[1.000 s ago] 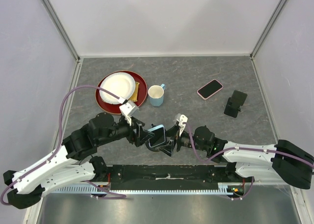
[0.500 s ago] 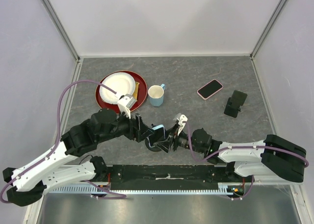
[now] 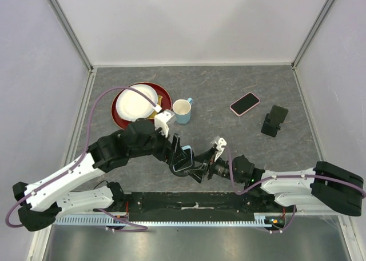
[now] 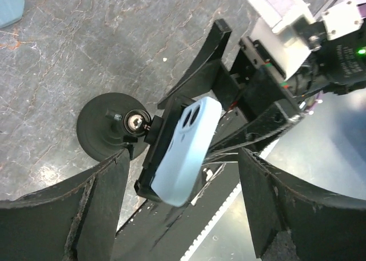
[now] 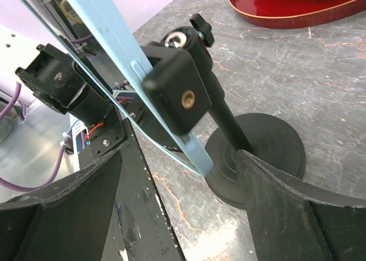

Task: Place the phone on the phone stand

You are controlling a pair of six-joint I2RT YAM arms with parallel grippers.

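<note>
A light blue phone (image 3: 185,157) sits tilted in the clamp of a black phone stand (image 4: 155,144) with a round base (image 4: 105,128), near the table's front edge. My left gripper (image 3: 178,153) is open, its fingers (image 4: 95,208) on either side of the phone (image 4: 187,149) and apart from it. From the opposite side my right gripper (image 3: 201,167) is open too. In the right wrist view the phone's edge (image 5: 121,60) and the stand's clamp (image 5: 178,89) lie between and beyond its fingers (image 5: 300,212), above the base (image 5: 260,153).
A pink phone (image 3: 245,103) and a second black stand (image 3: 274,120) lie at the right. A red plate (image 3: 121,121) with a white plate on it and a blue cup (image 3: 182,110) stand behind the left arm. The black base rail (image 3: 194,202) runs along the front edge.
My left wrist has swung right and farther back, its fingers now straddling the phone. The right wrist has shifted slightly right. The phone and stand stay in place.
</note>
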